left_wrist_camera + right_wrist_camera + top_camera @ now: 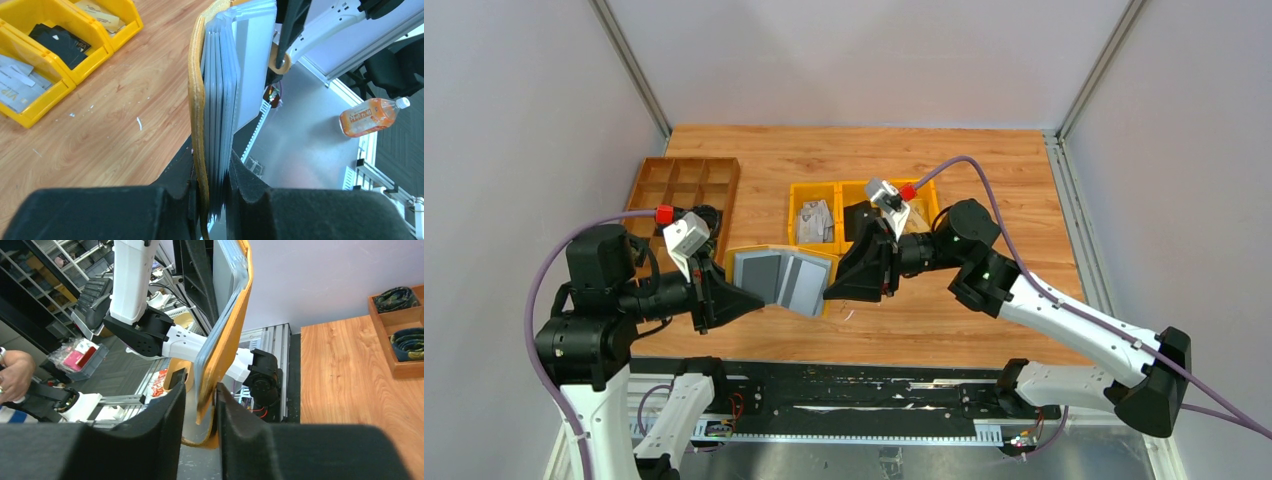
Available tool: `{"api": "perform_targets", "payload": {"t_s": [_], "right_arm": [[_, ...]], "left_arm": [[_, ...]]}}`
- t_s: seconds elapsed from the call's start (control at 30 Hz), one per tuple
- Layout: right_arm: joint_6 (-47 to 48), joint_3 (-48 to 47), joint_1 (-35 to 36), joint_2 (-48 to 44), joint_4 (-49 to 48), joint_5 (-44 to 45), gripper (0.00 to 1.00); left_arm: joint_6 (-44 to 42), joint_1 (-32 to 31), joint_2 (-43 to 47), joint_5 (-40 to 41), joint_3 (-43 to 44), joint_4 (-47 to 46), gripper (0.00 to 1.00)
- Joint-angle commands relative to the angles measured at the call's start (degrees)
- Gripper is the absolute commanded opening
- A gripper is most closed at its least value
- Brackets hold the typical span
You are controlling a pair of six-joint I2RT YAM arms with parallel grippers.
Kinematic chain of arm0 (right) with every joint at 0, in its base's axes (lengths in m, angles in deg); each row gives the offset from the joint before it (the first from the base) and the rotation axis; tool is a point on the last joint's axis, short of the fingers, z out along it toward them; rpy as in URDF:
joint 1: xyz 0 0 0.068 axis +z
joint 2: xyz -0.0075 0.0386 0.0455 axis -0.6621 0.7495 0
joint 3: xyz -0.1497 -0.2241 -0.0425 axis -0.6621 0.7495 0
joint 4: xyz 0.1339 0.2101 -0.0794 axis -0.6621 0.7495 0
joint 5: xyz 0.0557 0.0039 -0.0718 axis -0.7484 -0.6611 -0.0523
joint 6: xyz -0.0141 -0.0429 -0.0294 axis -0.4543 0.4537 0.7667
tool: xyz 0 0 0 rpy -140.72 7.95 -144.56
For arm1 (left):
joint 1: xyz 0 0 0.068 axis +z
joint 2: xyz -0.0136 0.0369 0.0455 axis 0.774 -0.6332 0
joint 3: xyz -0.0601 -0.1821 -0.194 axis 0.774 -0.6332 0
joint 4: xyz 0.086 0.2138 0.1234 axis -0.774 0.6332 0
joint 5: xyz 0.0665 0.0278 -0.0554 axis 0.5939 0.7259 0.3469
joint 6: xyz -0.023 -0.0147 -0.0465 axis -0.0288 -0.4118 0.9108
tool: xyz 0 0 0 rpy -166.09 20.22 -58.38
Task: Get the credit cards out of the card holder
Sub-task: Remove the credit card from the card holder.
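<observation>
A: What is held over the table (984, 160)?
B: The card holder (784, 278), opened: clamped by the left end effector (760, 298), loosely straddled by the right end effector (828, 291).
A: Next?
B: The credit cards (220, 90), perhaps those grey leaves, must be pinched out.

Jaws clamped on left arm (652, 297), slightly parted on right arm (1064, 315).

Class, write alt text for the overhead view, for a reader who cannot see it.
An open yellow card holder hangs between two robot arms over a wooden table: the left tool clamps its left side, the right tool meets its right edge. Behind sit yellow bins and a wooden tray.
</observation>
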Motion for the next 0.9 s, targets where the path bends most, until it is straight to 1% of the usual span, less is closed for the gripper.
{"api": "perform_targets", "payload": {"t_s": [0.0,0.07,0.23,0.33,0.37,0.4,0.47,0.53,0.63,0.7,0.8,0.83,0.87], "right_arm": [[1.7,0.4,0.2,-0.8,1.1,-1.0,0.28],[1.2,0.0,0.2,-0.3,1.0,-0.6,0.20],[2.2,-1.7,0.2,0.0,3.8,1.4,0.17],[2.0,-1.9,0.2,-0.1,3.8,2.8,0.17],[2.0,-2.0,0.2,-0.1,4.0,3.6,0.19],[2.0,-2.3,0.3,0.0,4.8,5.0,0.25],[2.0,-2.7,0.3,0.3,5.4,7.1,0.32],[1.8,-2.9,0.8,0.7,4.9,8.0,0.35],[1.6,-2.6,1.8,1.0,2.7,7.9,0.35],[1.4,-2.7,2.1,1.2,2.4,7.7,0.33],[0.4,-2.3,2.4,0.9,-0.1,5.2,0.32],[-0.5,-1.7,2.5,0.6,-1.7,3.5,0.30],[-1.1,-1.0,2.4,0.3,-3.8,1.3,0.25]], "left_arm": [[1.8,-0.1,-0.5,-2.5,1.5,-1.7,0.00],[2.0,-0.1,-0.4,-2.5,1.8,-1.7,0.00],[2.4,-0.1,-0.4,-2.7,2.8,-1.8,0.00],[2.5,-0.1,-0.3,-2.9,3.0,-1.7,0.00],[2.5,-0.2,-0.2,-2.8,3.0,-1.7,0.00],[2.6,-0.1,-0.3,-2.8,3.1,-1.7,0.00],[2.5,-0.1,-0.1,-2.8,3.0,-1.7,0.00],[2.5,-0.1,-0.1,-2.9,3.1,-1.7,0.00],[2.5,-0.1,0.0,-2.9,3.0,-1.6,0.00],[2.5,-0.2,0.1,-2.8,2.9,-1.8,0.00],[2.6,-0.1,-0.1,-2.9,3.2,-1.8,0.00],[2.6,-0.1,-0.1,-2.9,3.2,-1.7,0.00],[2.6,-0.2,-0.2,-2.9,3.2,-1.8,0.00]]}}
